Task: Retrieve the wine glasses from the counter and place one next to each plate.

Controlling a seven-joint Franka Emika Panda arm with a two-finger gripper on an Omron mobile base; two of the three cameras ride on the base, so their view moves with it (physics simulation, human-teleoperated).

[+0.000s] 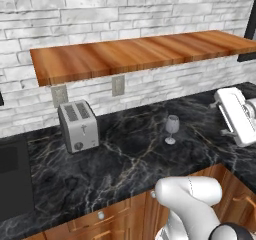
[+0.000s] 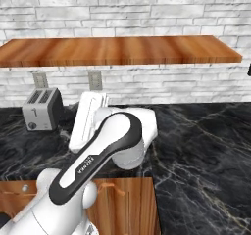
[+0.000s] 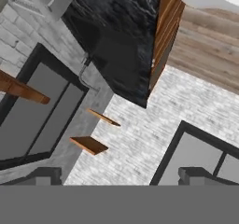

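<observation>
A single smoky grey stemmed wine glass [image 1: 172,128] stands upright on the black marble counter [image 1: 125,159], at about three o'clock from the silver two-slot toaster [image 1: 78,125] and well apart from it, beneath the brown wooden wall shelf [image 1: 135,54]. The white arm's gripper [image 3: 119,175] is raised with jaws spread wide, empty.

Silver toaster [image 1: 78,125] below brown wall shelf [image 1: 135,54], beside two outlets [image 1: 118,85].
</observation>
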